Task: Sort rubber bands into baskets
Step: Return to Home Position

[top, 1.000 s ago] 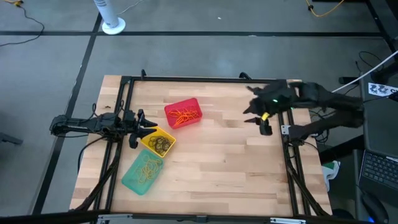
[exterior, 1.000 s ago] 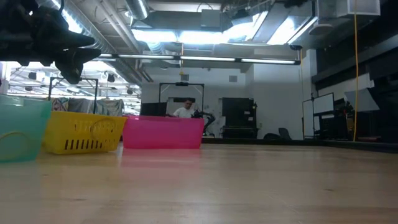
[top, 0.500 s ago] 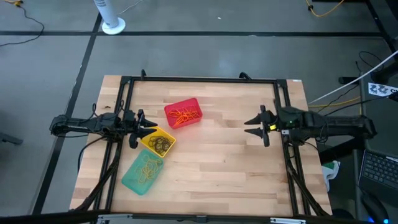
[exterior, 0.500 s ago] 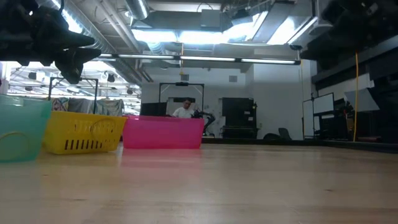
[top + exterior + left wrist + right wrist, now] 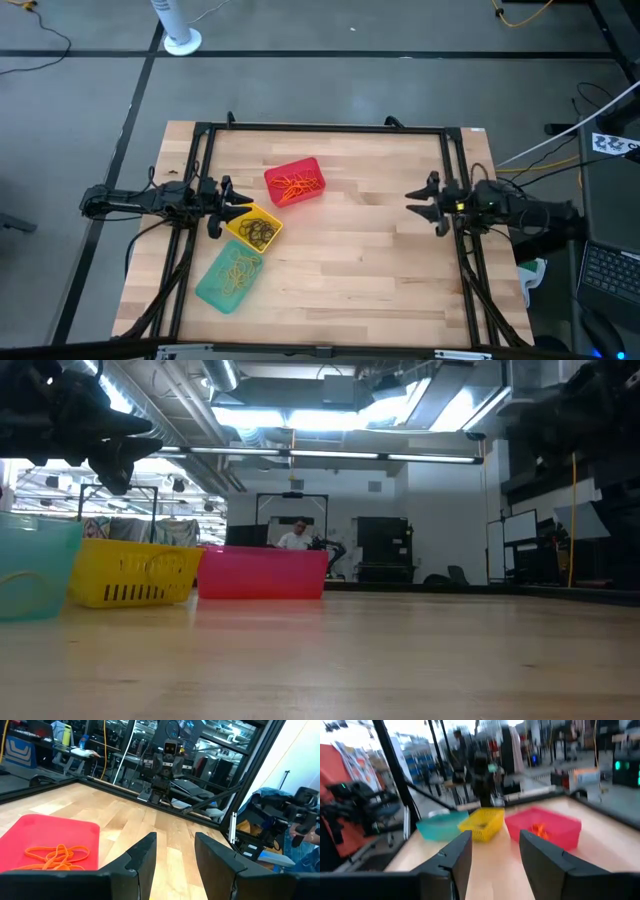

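Three baskets stand on the wooden table's left half. The red basket [image 5: 295,182] holds orange rubber bands [image 5: 57,856]. The yellow one [image 5: 255,227] holds dark bands [image 5: 262,234], and the teal one [image 5: 230,277] holds yellowish bands [image 5: 238,268]. My left gripper [image 5: 226,206] hovers level at the table's left edge, beside the yellow basket, open and empty. My right gripper [image 5: 422,204] hovers level at the right edge, facing the baskets [image 5: 482,824] from afar, open and empty.
Bare wood [image 5: 360,250] stretches between the baskets and my right gripper. Black frame rails [image 5: 320,128] run along the table's far, left and right sides. In the low view a person [image 5: 293,538] sits far off in the room behind.
My right gripper has sunk and drawn back toward the table's right edge, tipping from pointing downward to level. The baskets and their bands have stayed where they were.
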